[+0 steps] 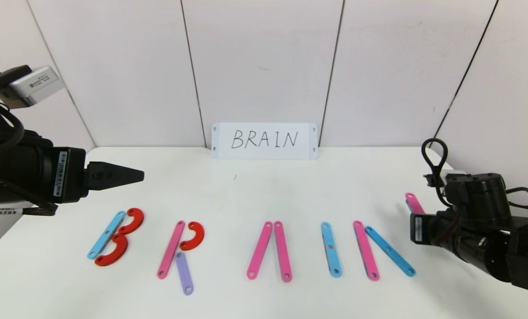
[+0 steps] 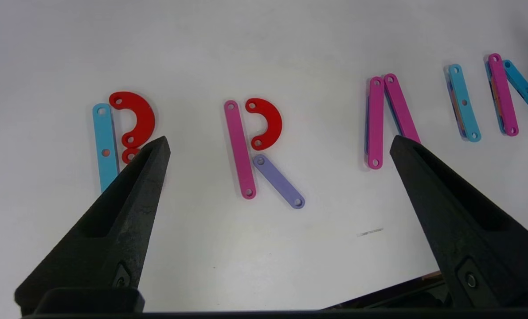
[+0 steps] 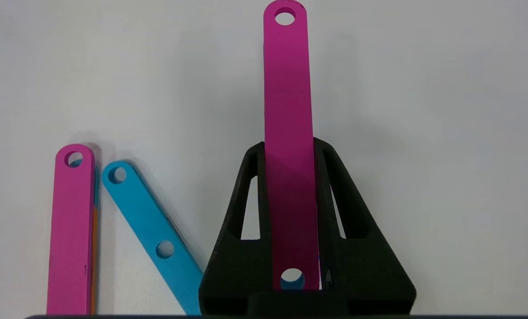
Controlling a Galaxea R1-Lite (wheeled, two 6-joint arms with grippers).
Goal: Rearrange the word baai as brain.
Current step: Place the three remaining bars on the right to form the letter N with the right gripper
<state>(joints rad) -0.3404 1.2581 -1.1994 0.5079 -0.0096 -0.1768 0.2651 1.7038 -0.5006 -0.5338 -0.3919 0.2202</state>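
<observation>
A white rectangular card [image 1: 264, 140] standing against the wall at the back of the table carries the handwritten word "BRAIN" in dark capitals. Flat plastic strips and red half-rings laid on the white table [image 1: 246, 190] spell B, R, A, I and an unfinished N. A white sticker [image 1: 60, 174] on the black left arm bears print too small to read

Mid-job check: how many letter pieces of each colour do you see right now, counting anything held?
Pink strips: 5, one held in the right claw
Blue strips: 3
Red half-rings: 3
Purple strip: 1
Total: 12
</observation>
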